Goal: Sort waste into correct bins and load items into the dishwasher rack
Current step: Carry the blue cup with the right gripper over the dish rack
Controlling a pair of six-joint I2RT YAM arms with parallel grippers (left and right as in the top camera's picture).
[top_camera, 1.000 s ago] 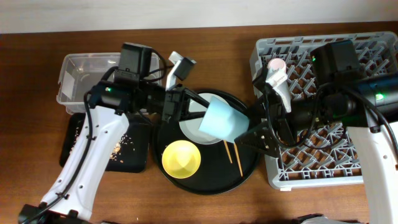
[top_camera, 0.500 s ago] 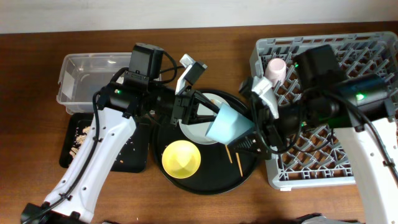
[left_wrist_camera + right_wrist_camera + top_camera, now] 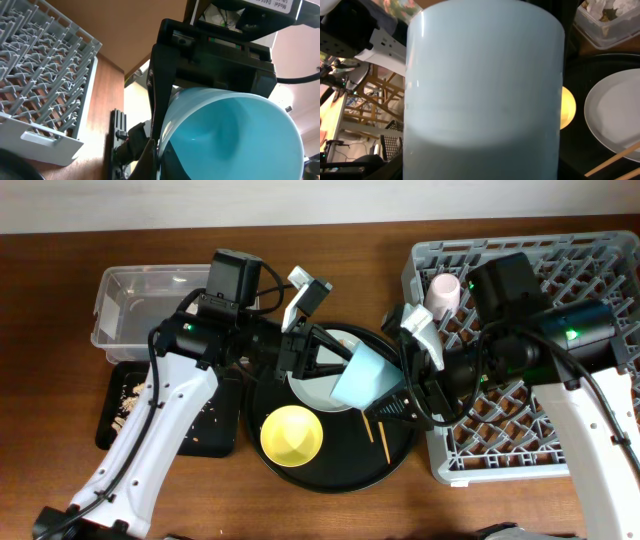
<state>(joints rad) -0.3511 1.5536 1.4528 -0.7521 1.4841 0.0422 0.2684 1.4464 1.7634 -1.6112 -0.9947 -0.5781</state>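
Light-blue cup [image 3: 365, 378] is hanging over the round black tray [image 3: 392, 460] between the 2 arms, the left gripper [image 3: 344, 360] jaws pinching its rim. Its base is pointing at the right gripper [image 3: 395, 402], nearer the dishwasher rack [image 3: 520, 462]; whether those jaws are gripping, I cannot tell.

Large round black tray [image 3: 335, 468], glossy, lies flat on dark brown wooden table [image 3: 340, 270]. Wood grain shows behind and in front of tray. Pale wall strip [image 3: 200, 200] farther behind tray
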